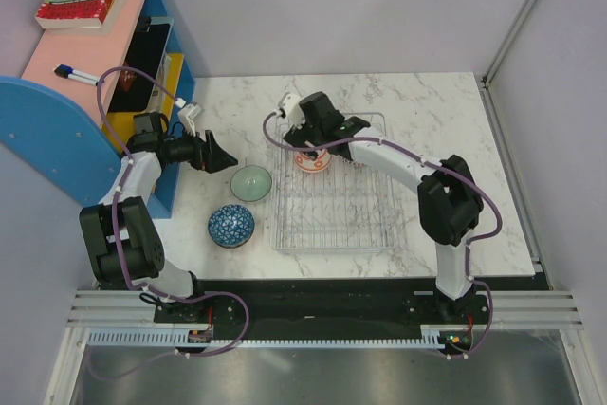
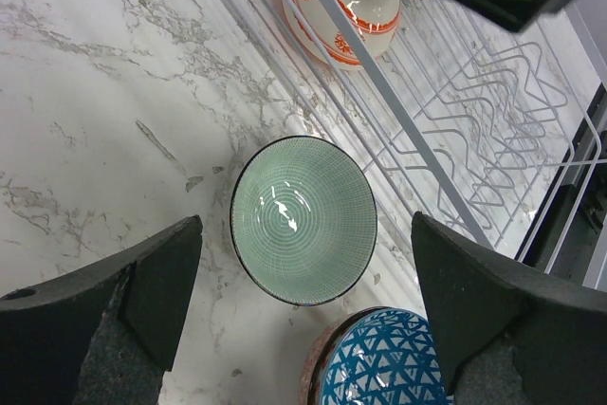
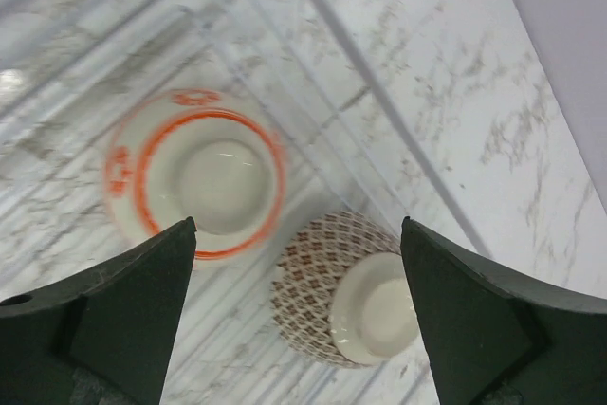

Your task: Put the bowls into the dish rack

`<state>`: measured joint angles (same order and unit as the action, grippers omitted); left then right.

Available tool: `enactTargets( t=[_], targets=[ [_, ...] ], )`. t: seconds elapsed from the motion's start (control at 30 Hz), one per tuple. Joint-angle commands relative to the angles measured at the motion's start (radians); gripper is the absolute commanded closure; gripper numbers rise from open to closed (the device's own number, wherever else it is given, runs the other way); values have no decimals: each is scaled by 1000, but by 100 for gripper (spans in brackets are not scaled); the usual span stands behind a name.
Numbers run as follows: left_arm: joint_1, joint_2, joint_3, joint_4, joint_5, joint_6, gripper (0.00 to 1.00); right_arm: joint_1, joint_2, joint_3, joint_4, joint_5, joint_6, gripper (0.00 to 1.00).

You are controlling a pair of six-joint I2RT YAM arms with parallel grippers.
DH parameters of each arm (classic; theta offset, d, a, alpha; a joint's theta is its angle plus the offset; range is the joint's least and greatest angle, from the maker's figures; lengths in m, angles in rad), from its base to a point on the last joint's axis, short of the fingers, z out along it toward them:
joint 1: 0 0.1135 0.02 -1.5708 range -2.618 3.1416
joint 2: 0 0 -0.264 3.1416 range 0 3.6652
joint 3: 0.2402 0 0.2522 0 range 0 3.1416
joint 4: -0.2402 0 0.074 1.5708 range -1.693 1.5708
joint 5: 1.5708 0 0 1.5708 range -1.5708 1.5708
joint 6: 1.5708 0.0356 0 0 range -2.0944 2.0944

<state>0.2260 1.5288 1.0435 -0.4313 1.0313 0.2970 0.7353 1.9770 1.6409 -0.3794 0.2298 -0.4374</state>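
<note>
Rack [image 1: 334, 198]: silver wire, mid-worktop [image 1: 455, 139], reaching close to the near edge. In its far half we count two bowls, both upside down, side by side: orange-banded bowl [image 3: 204, 173], brown-patterned bowl [image 3: 332, 282].

On the worktop left of the rack: green bowl [image 1: 251, 182], upright, just beside it; blue bowl [image 1: 230, 226], nearer the near edge.

Right end effector [image 3: 298, 225]: above the racked bowls, wide open, holding nothing.

Left end effector [image 2: 305, 225]: above the green bowl, wide open, holding nothing.
</note>
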Motion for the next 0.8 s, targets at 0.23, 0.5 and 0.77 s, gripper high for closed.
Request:
enactTargets(
  t=[0.23,0.5,0.77],
  targets=[
    [16,1,-2,22,38,8,3,-66,-99,-67,-16,75,12,3],
    [16,13,0,22,35,7,3,-66,-58,-43,-82,69,-18,3],
    [16,21,1,20,36,10,3,-44,40,-4,-81,105,-24,3]
  ],
)
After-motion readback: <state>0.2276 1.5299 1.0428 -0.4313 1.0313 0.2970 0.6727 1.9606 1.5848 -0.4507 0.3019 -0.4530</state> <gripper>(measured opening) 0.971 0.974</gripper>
